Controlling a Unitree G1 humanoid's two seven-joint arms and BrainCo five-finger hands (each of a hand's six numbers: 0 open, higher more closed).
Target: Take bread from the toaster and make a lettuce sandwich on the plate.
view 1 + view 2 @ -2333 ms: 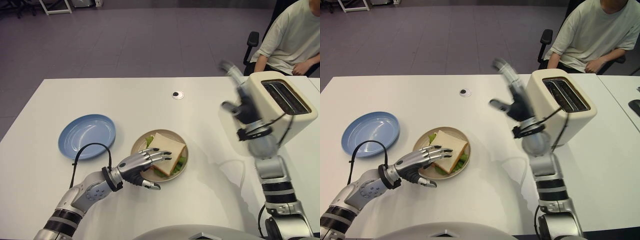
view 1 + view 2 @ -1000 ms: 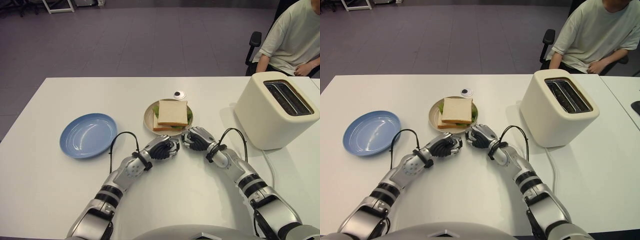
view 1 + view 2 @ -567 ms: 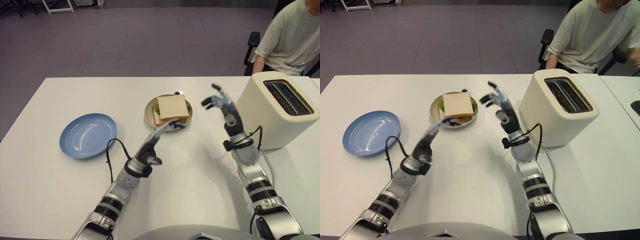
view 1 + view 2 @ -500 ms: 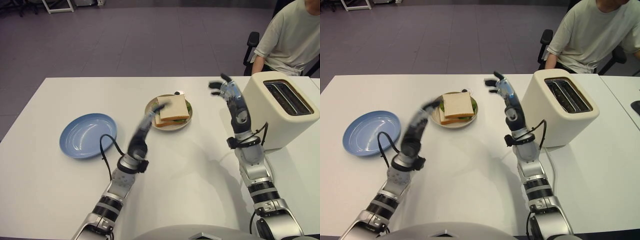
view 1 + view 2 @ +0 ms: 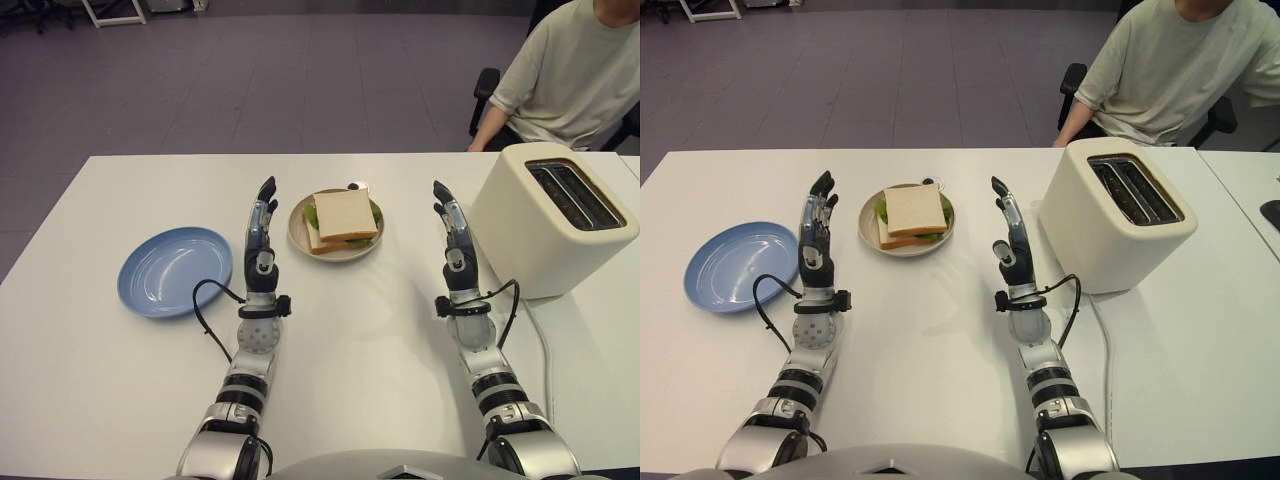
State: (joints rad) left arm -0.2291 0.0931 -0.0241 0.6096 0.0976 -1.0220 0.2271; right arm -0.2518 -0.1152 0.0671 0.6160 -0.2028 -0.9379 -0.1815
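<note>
Table [image 5: 380,340] — sandwich [image 5: 345,215] plated; left hand [image 5: 260,238], right hand [image 5: 1012,243] upright.

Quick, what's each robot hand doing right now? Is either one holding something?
Left robot hand: open, fingers straight up, holding nothing.
Right robot hand: open, fingers straight up, holding nothing.

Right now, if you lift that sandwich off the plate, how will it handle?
Likely floppy: the sandwich is soft bread stacked loose, so slices may shift. The lettuce pokes out at the edge and could slip free. Probably light.
</note>
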